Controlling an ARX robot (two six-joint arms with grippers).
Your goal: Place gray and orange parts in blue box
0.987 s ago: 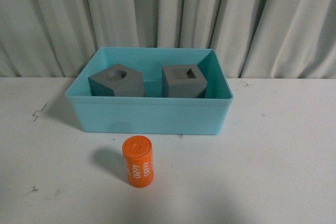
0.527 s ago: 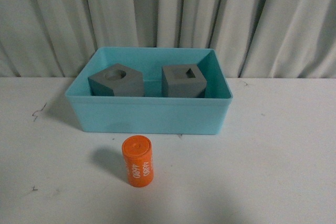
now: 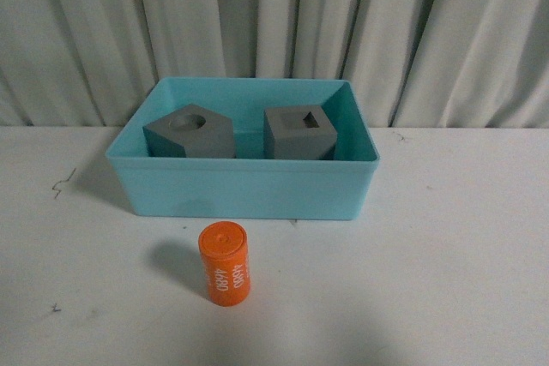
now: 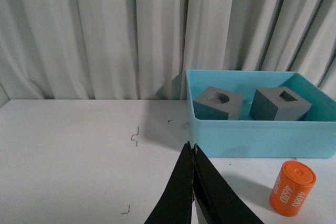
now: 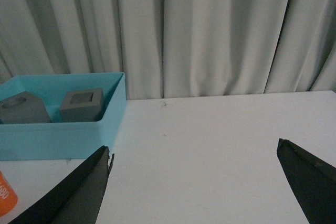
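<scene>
Left tool (image 4: 190,148) points forward over the worktop (image 4: 68,156), its black fingers pressed together with nothing between them; right tool (image 5: 194,148) also points forward, fingers spread wide and empty; neither arm shows in the front view; the orange cylinder (image 3: 226,263) sits on the worktop just outside the near wall of the blue box (image 3: 244,188); the gray round-recess cube (image 3: 190,132) and square-recess cube (image 3: 298,133) lie inside the box, side by side.
</scene>
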